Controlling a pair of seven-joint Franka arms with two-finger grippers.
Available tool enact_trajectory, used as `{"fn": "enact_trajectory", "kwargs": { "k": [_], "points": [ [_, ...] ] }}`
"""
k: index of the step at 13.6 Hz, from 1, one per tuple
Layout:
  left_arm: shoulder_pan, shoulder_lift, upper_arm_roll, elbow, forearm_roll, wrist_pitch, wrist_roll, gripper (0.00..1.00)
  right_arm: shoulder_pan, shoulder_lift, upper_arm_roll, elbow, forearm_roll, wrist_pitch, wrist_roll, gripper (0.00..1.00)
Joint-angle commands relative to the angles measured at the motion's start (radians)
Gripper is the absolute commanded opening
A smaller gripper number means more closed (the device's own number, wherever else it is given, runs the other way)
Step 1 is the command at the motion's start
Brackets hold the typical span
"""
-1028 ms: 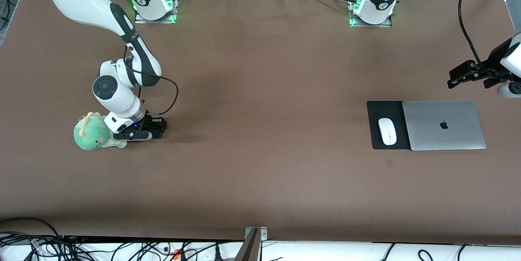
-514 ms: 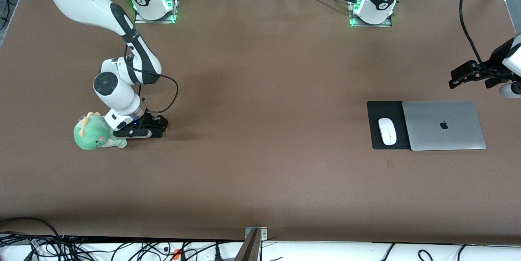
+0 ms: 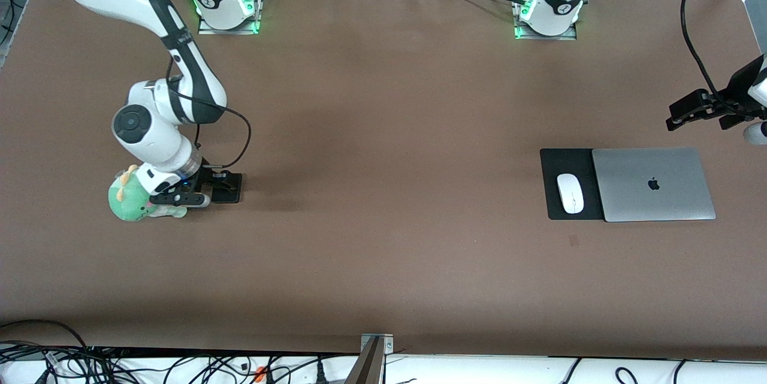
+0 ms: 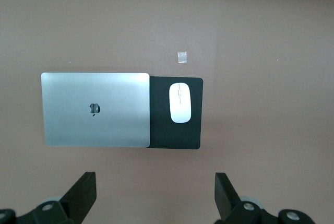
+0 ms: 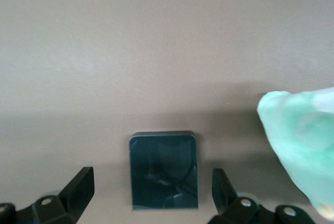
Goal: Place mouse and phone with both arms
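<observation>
The white mouse [image 3: 570, 193] [image 4: 180, 103] lies on a black mat [image 3: 554, 162] [image 4: 159, 132] toward the left arm's end of the table. The black phone [image 3: 230, 188] [image 5: 164, 169] lies flat on the table beside a green plush toy, toward the right arm's end. My right gripper [image 3: 207, 185] [image 5: 151, 195] hovers low over the phone's edge. It is open, with a finger on each side of the phone and touching nothing. My left gripper [image 3: 689, 113] [image 4: 156, 195] is open and empty, up over bare table beside the laptop.
A closed silver laptop [image 3: 653, 184] [image 4: 94, 109] overlaps the mat's edge. The green plush toy [image 3: 129, 198] [image 5: 302, 135] sits close against the right wrist. A small tape mark [image 3: 574, 240] is on the table nearer the front camera than the mat.
My right gripper has opened and left the phone on the table, and its arm has drawn back toward the plush. The left gripper has drifted slightly toward the table's end.
</observation>
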Motion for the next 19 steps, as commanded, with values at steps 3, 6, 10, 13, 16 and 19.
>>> {"fn": "enact_trajectory", "kwargs": {
  "k": [3,6,10,13,16,19],
  "points": [
    [0.009,0.013,0.001,0.034,-0.032,-0.021,0.025,1.00,-0.009,-0.219,-0.035,0.020,0.041,-0.264,-0.029,1.00],
    [0.013,0.013,0.001,0.032,-0.032,-0.024,0.027,1.00,-0.007,-0.317,-0.096,0.049,0.041,-0.448,-0.095,1.00],
    [0.013,0.008,0.001,0.030,-0.032,-0.033,0.027,1.00,-0.010,-0.379,-0.143,0.149,0.036,-0.699,-0.107,1.00],
    [0.021,0.007,0.001,0.032,-0.032,-0.034,0.027,1.00,-0.052,-0.379,-0.129,0.299,0.030,-0.882,-0.107,1.00],
    [0.024,0.005,0.002,0.030,-0.032,-0.038,0.057,1.00,-0.064,-0.420,-0.132,0.319,0.019,-0.921,-0.109,1.00],
    [0.029,0.003,0.001,0.030,-0.032,-0.038,0.060,1.00,-0.066,-0.427,-0.135,0.350,0.015,-0.921,-0.107,1.00]
  ]
}}
